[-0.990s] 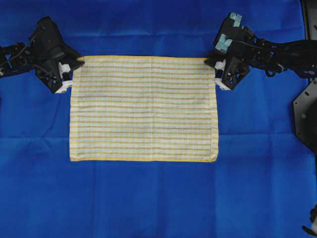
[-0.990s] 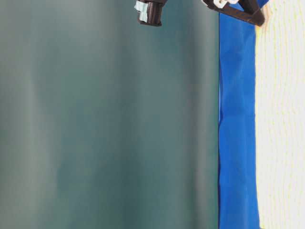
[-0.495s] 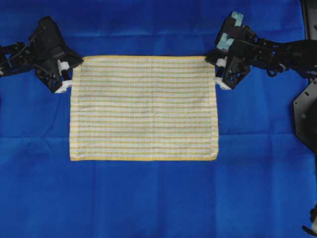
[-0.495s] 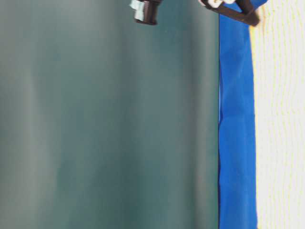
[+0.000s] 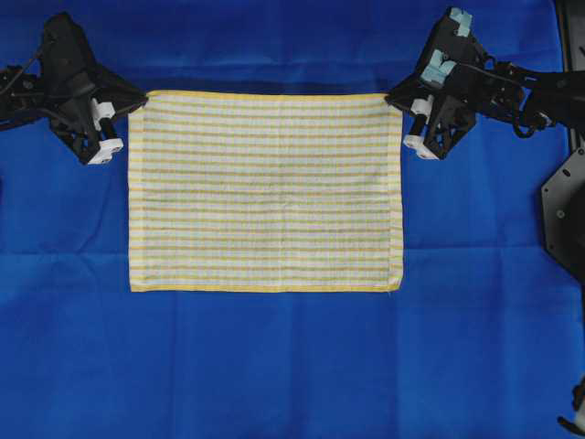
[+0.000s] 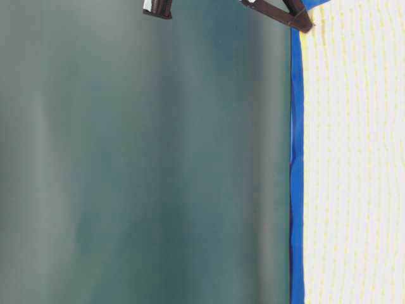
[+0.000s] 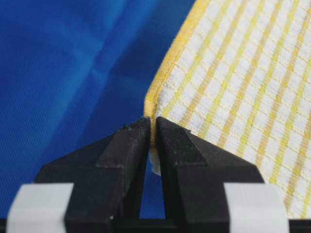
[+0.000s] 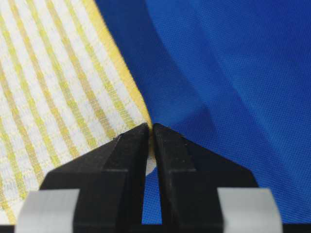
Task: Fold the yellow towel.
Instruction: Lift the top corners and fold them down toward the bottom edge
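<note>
Yellow towel (image 5: 265, 192) lying spread flat mid-sheet on the blue sheet (image 5: 274, 366), far edge pinched at both corners. Left gripper (image 7: 152, 127) clamped on the far-left corner hem, right gripper (image 8: 149, 128) clamped on the far-right corner. Best bet for the fold, probably: lift both corners level and together, carry them toward the near hem (image 5: 265, 287), line up hem on hem before letting go. Keep tension even so no sag or skew. Plenty of bare blue all round, nothing in the way near the front edge.

Towel (image 5: 265, 192) — yellow-and-white checks, yellow hem; sheet (image 5: 274, 366) — plain blue.
</note>
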`<state>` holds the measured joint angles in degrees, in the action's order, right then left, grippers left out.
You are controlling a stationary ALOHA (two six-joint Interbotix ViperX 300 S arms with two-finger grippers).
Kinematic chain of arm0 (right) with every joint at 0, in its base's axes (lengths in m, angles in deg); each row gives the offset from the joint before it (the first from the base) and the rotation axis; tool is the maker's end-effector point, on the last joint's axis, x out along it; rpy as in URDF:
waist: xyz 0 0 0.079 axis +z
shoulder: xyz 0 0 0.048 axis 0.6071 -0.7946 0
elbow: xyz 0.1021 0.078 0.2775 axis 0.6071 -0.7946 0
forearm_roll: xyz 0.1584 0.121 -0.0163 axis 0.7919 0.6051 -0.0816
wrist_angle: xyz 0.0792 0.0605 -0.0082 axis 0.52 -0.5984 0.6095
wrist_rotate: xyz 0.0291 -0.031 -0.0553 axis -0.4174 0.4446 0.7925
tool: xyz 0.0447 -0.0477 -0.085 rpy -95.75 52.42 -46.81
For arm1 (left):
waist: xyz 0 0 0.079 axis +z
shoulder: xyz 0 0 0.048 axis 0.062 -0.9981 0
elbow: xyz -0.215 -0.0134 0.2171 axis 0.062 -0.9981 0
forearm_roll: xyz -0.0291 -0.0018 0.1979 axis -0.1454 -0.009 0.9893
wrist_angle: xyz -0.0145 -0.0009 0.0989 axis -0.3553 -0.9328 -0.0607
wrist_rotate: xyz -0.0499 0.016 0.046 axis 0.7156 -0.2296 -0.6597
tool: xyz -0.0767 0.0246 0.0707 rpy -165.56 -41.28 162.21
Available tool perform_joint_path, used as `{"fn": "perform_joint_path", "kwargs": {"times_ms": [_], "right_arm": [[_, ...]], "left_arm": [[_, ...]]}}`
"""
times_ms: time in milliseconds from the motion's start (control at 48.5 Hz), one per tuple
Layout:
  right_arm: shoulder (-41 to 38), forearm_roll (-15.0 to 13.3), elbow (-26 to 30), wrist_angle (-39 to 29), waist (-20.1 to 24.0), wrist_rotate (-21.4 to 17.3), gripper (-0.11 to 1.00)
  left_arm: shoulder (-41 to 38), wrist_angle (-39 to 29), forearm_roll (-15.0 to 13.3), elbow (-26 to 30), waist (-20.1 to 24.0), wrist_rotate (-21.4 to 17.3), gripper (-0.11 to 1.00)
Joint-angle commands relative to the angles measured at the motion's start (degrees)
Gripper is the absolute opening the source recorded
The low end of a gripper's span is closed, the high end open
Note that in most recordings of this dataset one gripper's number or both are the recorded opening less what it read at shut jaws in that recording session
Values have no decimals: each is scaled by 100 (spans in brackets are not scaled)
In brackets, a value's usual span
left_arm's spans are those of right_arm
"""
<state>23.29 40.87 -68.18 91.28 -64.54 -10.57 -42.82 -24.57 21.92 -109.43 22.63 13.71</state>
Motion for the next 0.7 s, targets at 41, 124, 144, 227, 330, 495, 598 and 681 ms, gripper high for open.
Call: {"fn": "perform_joint_path", "kwargs": {"times_ms": [41,124,144,227,330,495,598,681], "right_arm": [[114,-26,35,26,44,18,5],[123,-18,35,18,97,18,5],[132,-18,35,26,123,18,5],[193,-9,-26,18,246,-18,5],[334,44,-141,18,501,-44,5],[642,325,-325,9,1011,-176,5],[861,404,-431,-97,1441,-281,5],[1028,413,-492,-176,1793,-387,5]], "left_arm": [[123,18,0,9,-149,35,4],[132,18,0,-18,-255,88,4],[141,26,0,-18,-290,97,4],[176,18,0,-70,-404,193,4],[272,18,0,-176,-642,334,4],[545,18,0,-369,-1187,650,4],[773,18,0,-492,-1547,853,4],[976,18,0,-563,-1854,1037,4]]}}
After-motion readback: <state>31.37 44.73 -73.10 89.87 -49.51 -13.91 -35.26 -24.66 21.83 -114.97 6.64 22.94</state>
